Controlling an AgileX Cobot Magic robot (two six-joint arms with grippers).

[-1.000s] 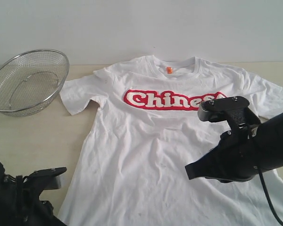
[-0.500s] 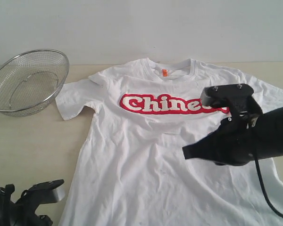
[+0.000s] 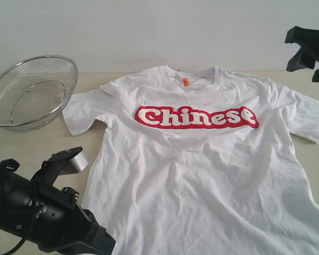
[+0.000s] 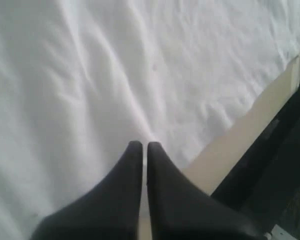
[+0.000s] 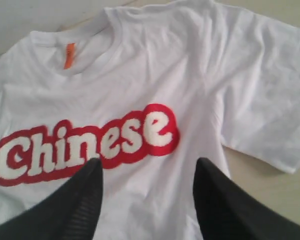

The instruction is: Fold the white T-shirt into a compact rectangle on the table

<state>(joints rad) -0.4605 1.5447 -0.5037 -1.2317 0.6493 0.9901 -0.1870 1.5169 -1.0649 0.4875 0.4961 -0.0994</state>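
black left hand (image 4: pixel 144 146) pressed closed over white t-shirt (image 4: pixel 90 75), right hand (image 5: pixel 148 164) spread, empty

Wall: a plain pale grey-white painted wall (image 3: pixel 149 32) stood at the back.
Furniture: a pale beige wood-grain table (image 3: pixel 37 138) met it.
Light: was soft, even.

1. We see the white T-shirt (image 5: pixel 190 75) lying chest-up and lightly creased on the bench (image 5: pixel 270 200).
2. Taking its collar (image 5: pixel 95 37) as twelve o'clock, the orange neck tag (image 5: pixel 69 55) sits inside the collar at twelve.
3. The red-and-white "Chinese" lettering (image 5: pixel 85 145) runs across the chest, from nine towards three o'clock.
4. One short sleeve (image 5: pixel 270 110) spreads out at about two o'clock, with bare bench just past its hem.
5. Our right gripper (image 5: pixel 148 167) is raised to the right of the word's last letters. Its dark jaws stand wide apart, and only shirt shows between them.
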